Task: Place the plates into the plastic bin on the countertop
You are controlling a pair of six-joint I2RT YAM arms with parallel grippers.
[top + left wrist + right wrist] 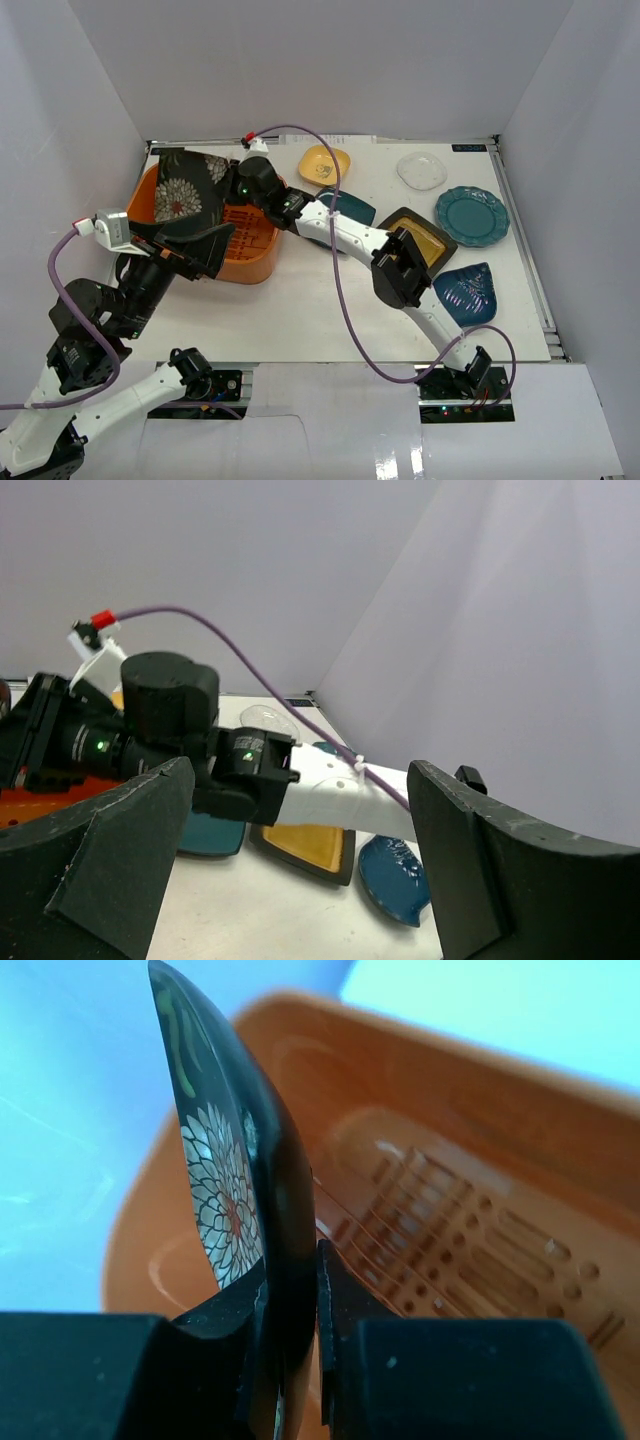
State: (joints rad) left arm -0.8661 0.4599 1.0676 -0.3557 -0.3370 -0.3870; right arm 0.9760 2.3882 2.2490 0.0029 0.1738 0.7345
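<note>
Black floral plate (pixel 185 185) hangs on edge above the orange bin (pixel 250 268), clamped by the right end effector (pixel 290 1285). The left end effector (pixel 300 870) gapes empty nearby. Next move, likely: lower the plate inside, then release.

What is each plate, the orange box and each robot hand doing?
Orange bin: visible floor bare.
Black floral plate: gripped at its rim, above the bin.
Right end effector: shut on it.
Left end effector: open, empty.
Yellow plate: on table.
Clear plate: on table.
Teal round plate: on table.
Mustard plate: on table.
Blue plate: on table.
Teal square plate: on table.
</note>
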